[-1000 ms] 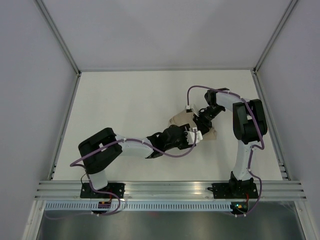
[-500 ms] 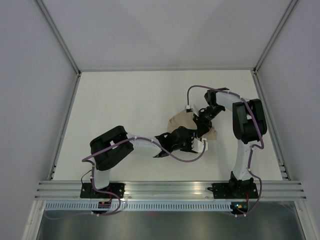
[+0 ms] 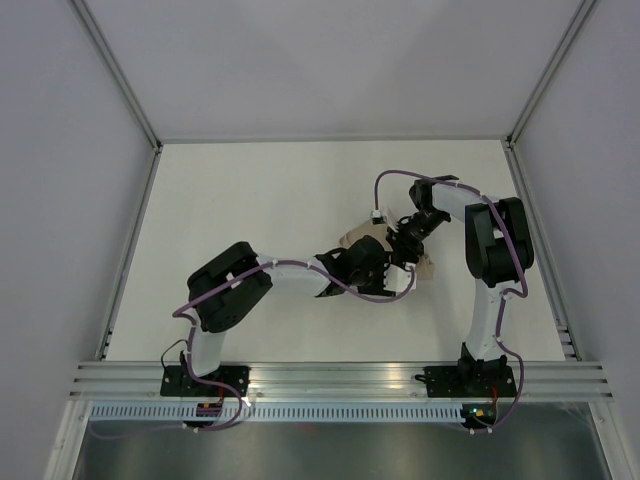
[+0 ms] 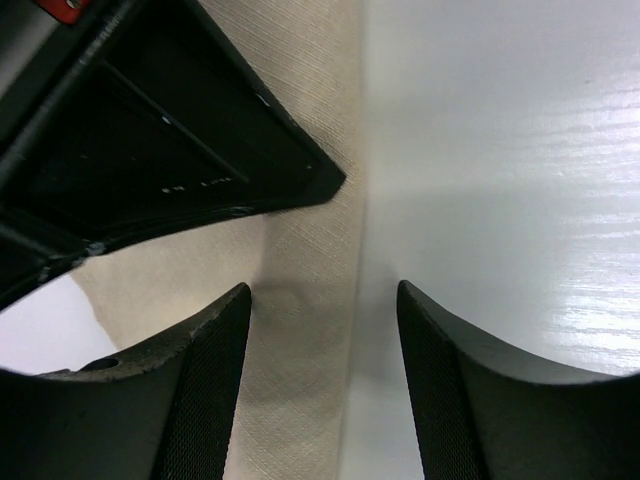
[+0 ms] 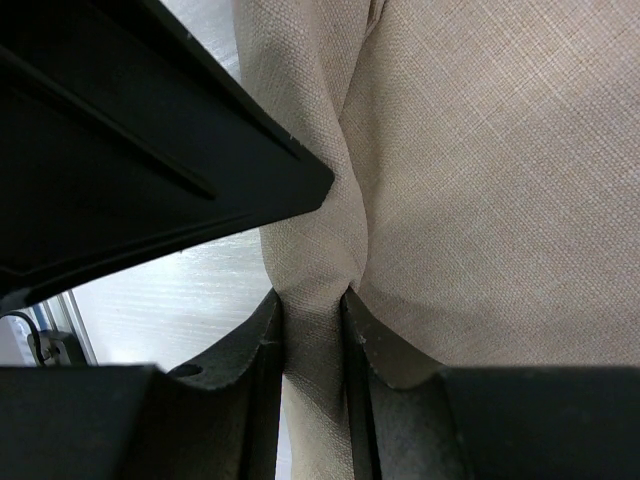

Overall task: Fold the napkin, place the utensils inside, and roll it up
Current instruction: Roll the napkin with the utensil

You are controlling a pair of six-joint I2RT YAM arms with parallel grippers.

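Note:
The beige napkin (image 3: 351, 238) lies bunched at mid table, mostly covered by both grippers. My right gripper (image 3: 405, 243) is shut on a raised fold of the napkin (image 5: 480, 180); in the right wrist view the cloth is pinched between the jaws (image 5: 310, 297). My left gripper (image 3: 402, 278) sits just in front of it, low over the table. Its jaws (image 4: 323, 290) stand open, straddling the napkin's edge strip (image 4: 300, 250), with bare table to the right of the strip. The utensils are out of view.
The white table (image 3: 260, 200) is bounded by an aluminium frame (image 3: 340, 378) at the near edge and grey walls on the other sides. The other gripper's black body fills each wrist view's upper left (image 4: 150, 130) (image 5: 130, 140).
My left arm has swung its elbow to the right and brought its gripper closer to the right one, covering more of the napkin. The right gripper has kept its hold in place.

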